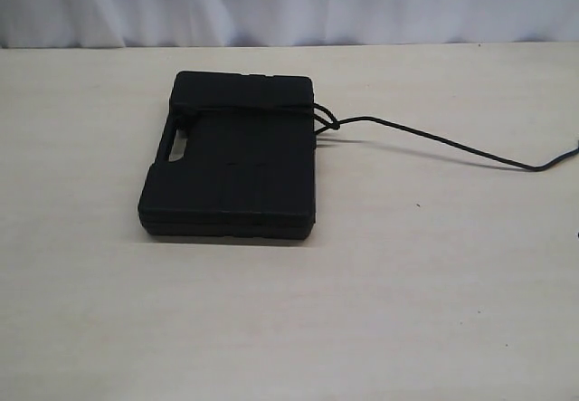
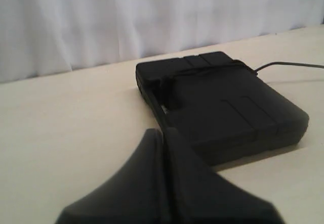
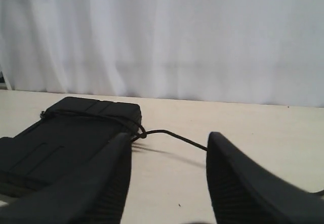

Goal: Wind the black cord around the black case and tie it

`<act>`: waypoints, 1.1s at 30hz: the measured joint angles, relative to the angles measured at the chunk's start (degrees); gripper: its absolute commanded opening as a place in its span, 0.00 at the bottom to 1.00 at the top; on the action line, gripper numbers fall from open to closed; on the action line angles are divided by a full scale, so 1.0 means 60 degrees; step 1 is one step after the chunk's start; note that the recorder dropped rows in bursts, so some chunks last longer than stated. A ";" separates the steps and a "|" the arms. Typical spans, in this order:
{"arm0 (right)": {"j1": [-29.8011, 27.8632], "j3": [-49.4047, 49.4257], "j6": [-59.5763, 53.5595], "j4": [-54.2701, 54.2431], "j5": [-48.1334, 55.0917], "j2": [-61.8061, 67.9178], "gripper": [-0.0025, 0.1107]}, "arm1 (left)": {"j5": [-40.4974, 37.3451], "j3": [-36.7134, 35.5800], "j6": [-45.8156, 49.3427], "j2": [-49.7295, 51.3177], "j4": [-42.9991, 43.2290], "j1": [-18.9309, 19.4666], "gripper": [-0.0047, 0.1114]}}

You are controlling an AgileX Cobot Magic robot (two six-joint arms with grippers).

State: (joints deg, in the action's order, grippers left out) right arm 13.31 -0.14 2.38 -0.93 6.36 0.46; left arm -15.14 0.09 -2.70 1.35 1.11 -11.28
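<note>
The black case lies flat on the table, its handle slot on its left side. The black cord crosses the case's far end, loops at a knot by its right edge, and trails off to the right edge of the exterior view. In the left wrist view the case sits just beyond my left gripper, which is shut with nothing in it. My right gripper is open, with the cord running between its fingers farther off and the case beyond one finger. Neither gripper shows in the exterior view.
The pale wooden table spreads around the case. A white curtain hangs behind the table's far edge.
</note>
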 measured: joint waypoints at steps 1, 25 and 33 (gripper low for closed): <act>-0.0257 0.0000 0.0000 0.0000 -0.0050 -0.0022 0.42 | -0.0119 0.0000 0.0000 -0.0127 -0.0118 0.0020 0.04; -0.1606 0.0000 0.0000 0.0000 -0.0048 -0.0022 0.42 | -0.0049 0.0000 0.0000 -0.0202 0.0438 0.0969 0.04; -0.1606 0.0000 0.0000 0.0000 -0.0048 -0.0022 0.42 | -0.0049 0.0000 0.0000 -0.0202 0.0438 0.0969 0.04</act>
State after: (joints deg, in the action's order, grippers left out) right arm 3.67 -0.14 2.38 -0.93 6.07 0.33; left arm -15.44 0.09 -2.70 0.13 3.74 -5.46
